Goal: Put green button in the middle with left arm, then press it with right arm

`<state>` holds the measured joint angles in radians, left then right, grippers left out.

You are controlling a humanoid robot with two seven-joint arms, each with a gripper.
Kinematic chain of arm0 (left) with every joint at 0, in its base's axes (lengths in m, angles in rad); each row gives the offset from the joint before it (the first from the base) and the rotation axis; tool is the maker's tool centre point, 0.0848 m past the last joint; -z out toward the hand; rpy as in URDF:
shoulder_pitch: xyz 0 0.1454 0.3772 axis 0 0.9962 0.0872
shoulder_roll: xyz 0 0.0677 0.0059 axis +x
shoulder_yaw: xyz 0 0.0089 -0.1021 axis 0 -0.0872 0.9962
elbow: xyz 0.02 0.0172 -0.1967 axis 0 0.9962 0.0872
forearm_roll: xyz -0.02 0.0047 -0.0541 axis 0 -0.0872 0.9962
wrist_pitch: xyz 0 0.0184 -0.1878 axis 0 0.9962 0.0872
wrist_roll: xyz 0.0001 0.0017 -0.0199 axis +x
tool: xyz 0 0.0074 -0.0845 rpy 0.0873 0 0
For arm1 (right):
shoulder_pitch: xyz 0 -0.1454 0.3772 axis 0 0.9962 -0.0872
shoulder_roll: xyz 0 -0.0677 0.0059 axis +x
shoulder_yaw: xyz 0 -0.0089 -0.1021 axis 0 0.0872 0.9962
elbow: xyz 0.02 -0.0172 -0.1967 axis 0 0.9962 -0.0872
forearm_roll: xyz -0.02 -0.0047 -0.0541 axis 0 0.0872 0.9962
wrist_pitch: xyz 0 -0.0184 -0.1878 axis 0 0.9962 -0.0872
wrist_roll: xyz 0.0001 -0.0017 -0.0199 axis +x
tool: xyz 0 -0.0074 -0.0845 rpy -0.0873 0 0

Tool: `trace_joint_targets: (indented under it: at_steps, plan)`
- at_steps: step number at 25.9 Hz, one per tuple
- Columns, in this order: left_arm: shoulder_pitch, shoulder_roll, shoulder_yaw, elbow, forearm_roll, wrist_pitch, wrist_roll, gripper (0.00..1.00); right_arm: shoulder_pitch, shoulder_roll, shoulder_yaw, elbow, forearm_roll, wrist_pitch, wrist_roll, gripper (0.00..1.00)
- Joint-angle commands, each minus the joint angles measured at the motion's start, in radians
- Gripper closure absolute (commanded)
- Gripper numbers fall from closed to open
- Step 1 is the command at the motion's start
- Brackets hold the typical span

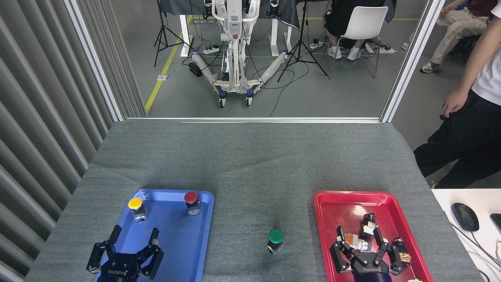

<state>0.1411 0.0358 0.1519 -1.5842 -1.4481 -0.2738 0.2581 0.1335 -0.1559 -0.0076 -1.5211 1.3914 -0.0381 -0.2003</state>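
Note:
The green button (276, 241) stands upright on the grey cloth in the middle (250, 168) of the table, between the two trays, with nothing touching it. My left gripper (134, 237) is low over the near end of the blue tray (203, 235), fingers spread open and empty, well left of the button. My right gripper (362, 243) hovers over the near part of the red tray (325, 203), its two fingers splayed open around small parts lying there, holding nothing.
A yellow-capped button (136, 207) and a red-capped button (191, 201) stand at the far end of the blue tray. Small parts (368, 225) lie in the red tray. A person (469, 113) stands at the table's right side. A mouse (464, 216) lies on the white desk.

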Motion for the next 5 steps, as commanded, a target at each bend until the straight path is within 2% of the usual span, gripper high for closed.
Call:
trace_joint_targets:
  at_steps: [1, 5]
  plan:
    - [0.003, 0.007, -0.029, 0.012, -0.001, -0.011, -0.003, 0.01, 0.0, 0.001, 0.0, -0.001, 0.0, 0.0, -0.004, 0.0]
    - [0.006, 0.009, -0.031, 0.021, -0.003, -0.03, -0.002, 0.01, 0.0, 0.001, 0.0, -0.001, 0.0, 0.001, -0.004, 0.0]
